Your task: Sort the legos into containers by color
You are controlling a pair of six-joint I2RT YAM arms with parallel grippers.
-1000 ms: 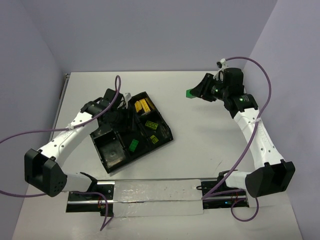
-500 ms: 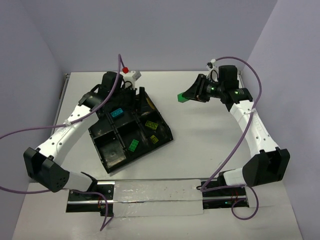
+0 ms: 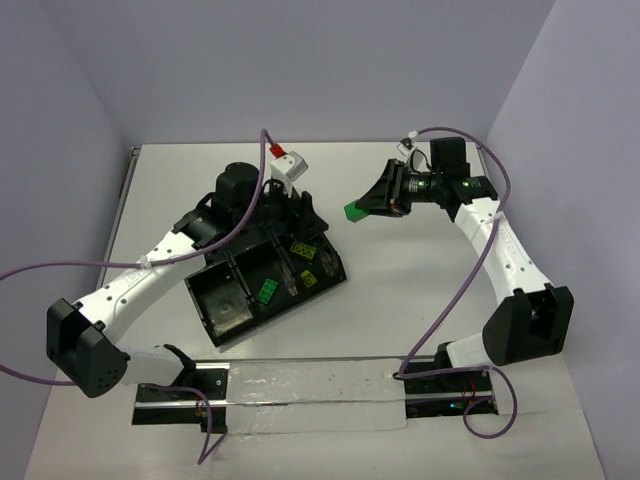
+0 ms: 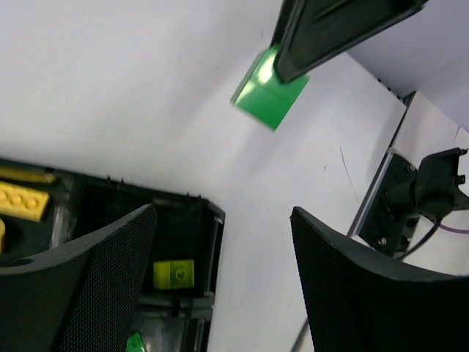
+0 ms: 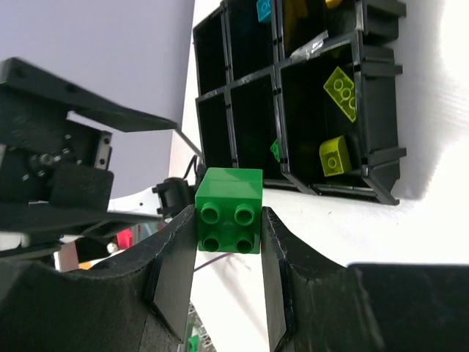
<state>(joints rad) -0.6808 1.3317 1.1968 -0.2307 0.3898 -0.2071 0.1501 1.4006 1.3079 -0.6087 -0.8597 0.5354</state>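
Note:
The black tray (image 3: 200,308) lies left of centre, at an angle. It holds a green lego (image 3: 267,291) and two yellow-green legos (image 3: 302,247). My right gripper (image 3: 364,207) is shut on a green lego (image 3: 351,211) and holds it above the table, just right of the tray's far corner. In the right wrist view this lego (image 5: 229,210) sits between the fingers, studs towards the camera, with the tray (image 5: 377,158) beyond. My left gripper (image 3: 303,207) is open and empty over the tray's far right corner. In the left wrist view (image 4: 223,282) it faces the held green lego (image 4: 270,92).
A light blue lego (image 5: 264,9) and yellow ones (image 5: 335,155) lie in the tray's compartments. A yellow plate (image 4: 22,202) shows in the left wrist view. A metal rail (image 3: 300,385) runs along the table's near edge. The two grippers are close together.
My left arm has swung right across the tray to its far right corner. My right gripper has carried the green lego left towards the tray.

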